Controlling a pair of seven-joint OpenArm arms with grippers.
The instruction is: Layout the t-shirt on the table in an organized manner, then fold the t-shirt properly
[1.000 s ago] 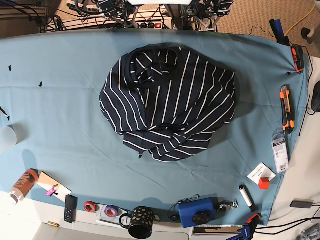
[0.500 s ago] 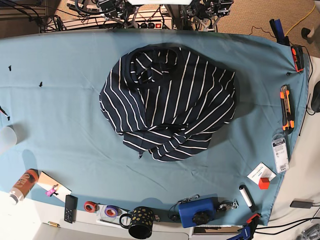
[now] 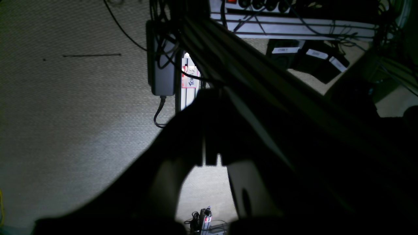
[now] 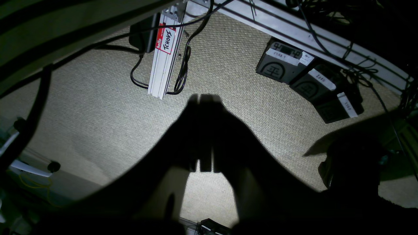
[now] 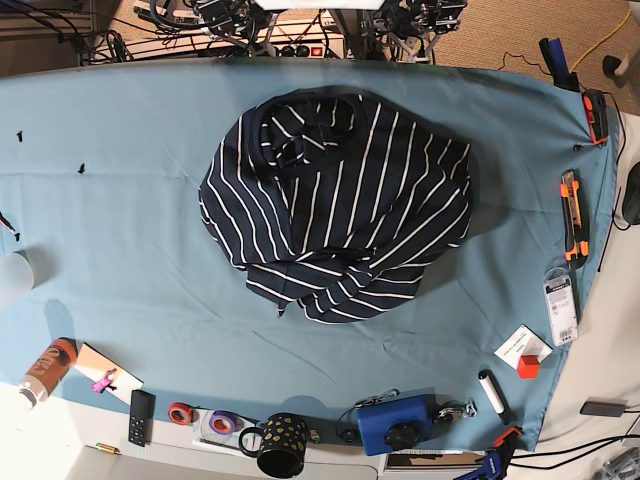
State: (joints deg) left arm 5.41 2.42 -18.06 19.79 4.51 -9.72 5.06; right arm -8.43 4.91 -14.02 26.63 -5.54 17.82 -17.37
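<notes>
**Inspector A:** Claws first. In the left wrist view the left gripper (image 3: 209,156) sits at centre frame, a dark silhouette with its jaws together, nothing between them. The right gripper (image 4: 205,137) at centre of the right wrist view reads the same: jaws together, empty. Both look down on beige woven carpet (image 4: 98,114), an aluminium rail (image 4: 165,55) and cabling, not on the work surface.

**Inspector B:** Both arms show at the top edge of the base view. And the garment?

**Inspector A:** The dark navy cloth t-shirt with thin white stripes (image 5: 340,210) lies in a rumpled heap slightly above centre of that frame, on the wide table covered in plain teal-blue cloth (image 5: 120,200). Its plain navy neckband (image 5: 300,130) sits at the heap's upper left; the lower edge is bunched into folds.

**Inspector B:** Handling assessment?

**Inspector A:** Judged soft, light and limp; it should drape and drag rather than hold shape, and cloth on cloth may cling. I would pinch near the shoulders beside the neckband, one claw each side, then draw it flat.

**Inspector B:** Periphery?

**Inspector A:** A black spotted mug (image 5: 280,447) and blue box (image 5: 394,424) along the bottom edge, well apart from the shirt.
</notes>
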